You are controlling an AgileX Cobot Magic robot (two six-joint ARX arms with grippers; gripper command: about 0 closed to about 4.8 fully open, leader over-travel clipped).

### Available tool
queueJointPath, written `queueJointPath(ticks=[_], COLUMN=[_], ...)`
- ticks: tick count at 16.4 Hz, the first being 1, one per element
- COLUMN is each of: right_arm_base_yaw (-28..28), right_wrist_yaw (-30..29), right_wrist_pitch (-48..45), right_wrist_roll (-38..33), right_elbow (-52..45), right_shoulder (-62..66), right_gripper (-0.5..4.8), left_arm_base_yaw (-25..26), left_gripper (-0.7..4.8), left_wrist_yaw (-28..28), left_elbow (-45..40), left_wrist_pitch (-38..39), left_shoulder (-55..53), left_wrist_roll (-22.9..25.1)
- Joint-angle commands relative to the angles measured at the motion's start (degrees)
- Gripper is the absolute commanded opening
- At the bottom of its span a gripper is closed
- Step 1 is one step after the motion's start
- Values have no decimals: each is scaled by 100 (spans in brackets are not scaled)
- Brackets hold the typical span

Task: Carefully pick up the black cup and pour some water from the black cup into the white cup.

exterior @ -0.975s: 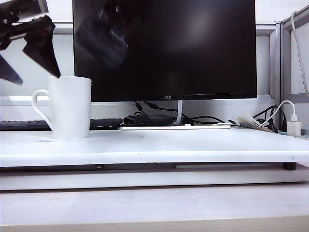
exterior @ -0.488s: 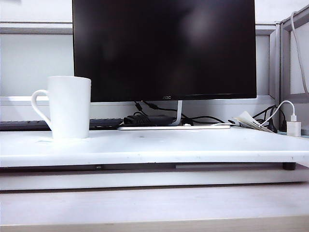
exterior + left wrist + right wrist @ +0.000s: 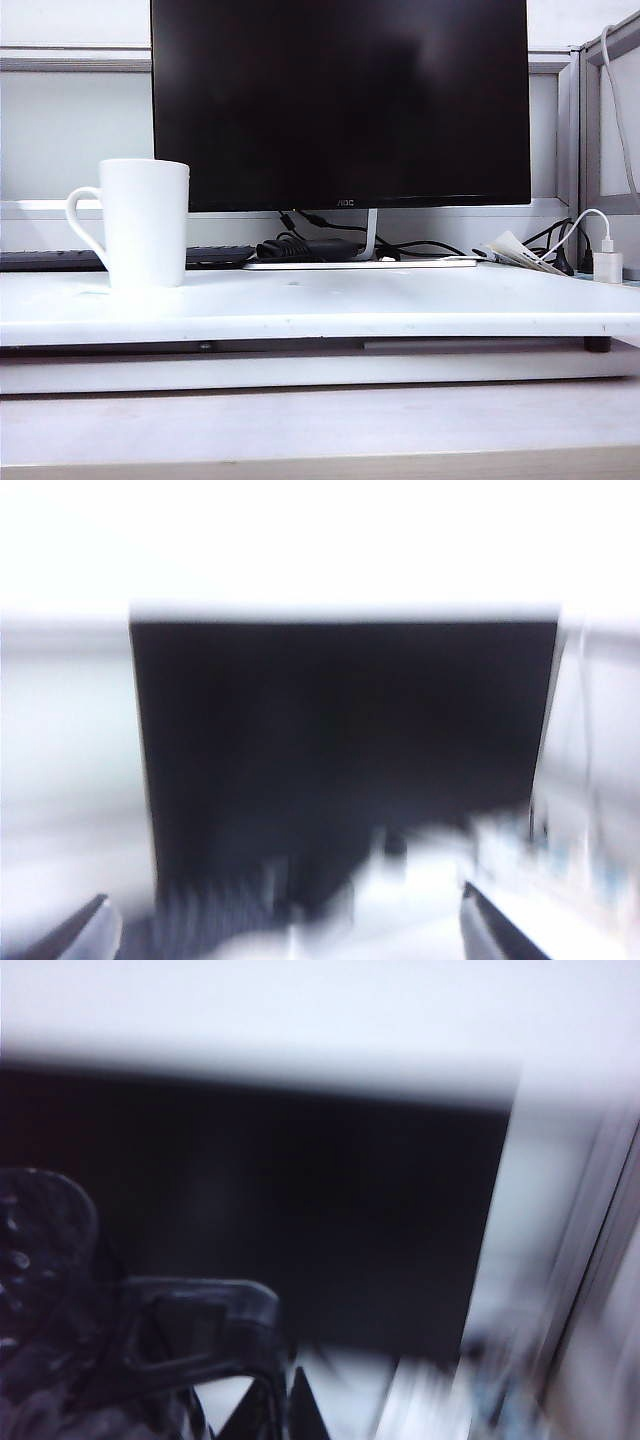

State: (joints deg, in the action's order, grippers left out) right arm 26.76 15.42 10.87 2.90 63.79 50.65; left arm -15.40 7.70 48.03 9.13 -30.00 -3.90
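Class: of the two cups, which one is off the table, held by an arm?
The black cup, its handle in the right end effector; the white cup stands on the table.

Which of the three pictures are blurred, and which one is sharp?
Exterior view: sharp, white cup and monitor crisp. Left wrist view: heavy blur, open left hand only at the edge. Right wrist view: smeared background; shut right hand holds the black cup by its handle.

The white cup [image 3: 145, 222] stands upright at the bench's [image 3: 400, 300] nine o'clock side, handle pointing to nine o'clock. The black cup [image 3: 45, 1290], glossy and flecked, is gripped by its handle in the right end effector [image 3: 285, 1400]; the left end effector [image 3: 290, 935] gapes, holding nothing.
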Motion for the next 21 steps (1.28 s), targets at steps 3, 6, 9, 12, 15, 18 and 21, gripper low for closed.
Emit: queueJointPath(ticks=[3, 6, 9, 12, 15, 18, 21], right_arm_base_yaw=[4, 4, 4, 4, 4, 2, 4], right_wrist_yaw=[-151, -706, -850, -1073, -1220, -1458, -1657], right_wrist_pitch=[-730, -1180, -1862, -2378, -2118, -1572, -1534], right_wrist_roll=[-372, -758, -896, -925, -935, -1228, -1373], right_elbow=[-1204, -1204, -1204, -1207, -1204, -1204, -1217], right_shoulder=[1165, 2210, 3001, 3550, 3814, 3825, 3829], right_gripper=[-6, -6, -6, -6, -6, -6, -6], left_arm_base_yaw=[4, 4, 4, 4, 4, 4, 4], left_gripper=[479, 479, 479, 479, 479, 479, 479], left_wrist_yaw=[151, 153, 151, 155, 155, 151, 151], left_elbow=[-199, -201, -201, -260, -280, -280, -280], left_wrist_pitch=[483, 739, 1213, 1316, 1351, 1353, 1355], left_shoulder=[59, 61, 61, 61, 61, 59, 59], left_wrist_roll=[9, 35, 35, 33, 35, 44, 42])
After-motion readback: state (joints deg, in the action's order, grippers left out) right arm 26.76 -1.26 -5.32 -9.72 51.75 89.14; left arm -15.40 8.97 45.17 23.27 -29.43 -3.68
